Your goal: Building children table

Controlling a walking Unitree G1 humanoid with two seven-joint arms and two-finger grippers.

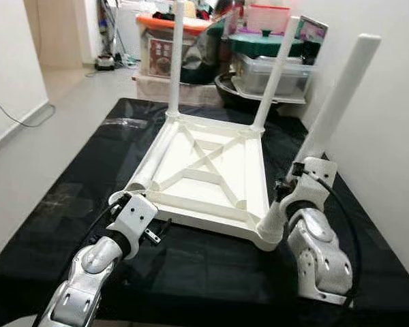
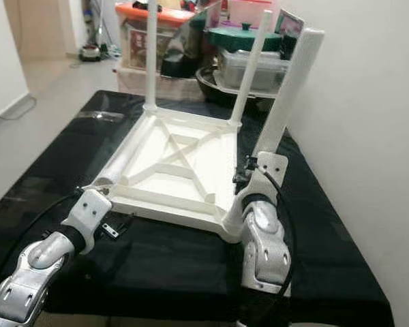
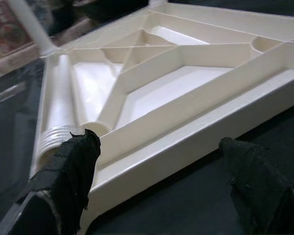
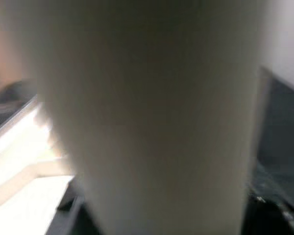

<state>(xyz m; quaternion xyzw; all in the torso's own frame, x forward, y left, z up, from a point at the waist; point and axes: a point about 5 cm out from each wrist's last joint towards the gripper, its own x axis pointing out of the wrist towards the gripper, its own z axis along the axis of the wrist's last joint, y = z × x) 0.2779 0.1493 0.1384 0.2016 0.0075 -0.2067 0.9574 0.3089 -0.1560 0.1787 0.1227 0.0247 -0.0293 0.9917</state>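
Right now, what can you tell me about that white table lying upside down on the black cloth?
The white table top looks like moulded plastic and lies underside up on the black cloth, showing crossed ribs. Two legs stand upright at its far corners, and a third leg rises tilted from the near corner by the right gripper. A fourth leg, threaded at one end, lies loose along the other edge, near the open left gripper.

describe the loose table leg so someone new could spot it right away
On the black-covered table lies an upside-down white tabletop with ribbed bracing. Three legs stand up from its corners; the loose leg lies flat inside the tray along the robot's left edge, threaded end toward the left gripper, whose fingers are open.
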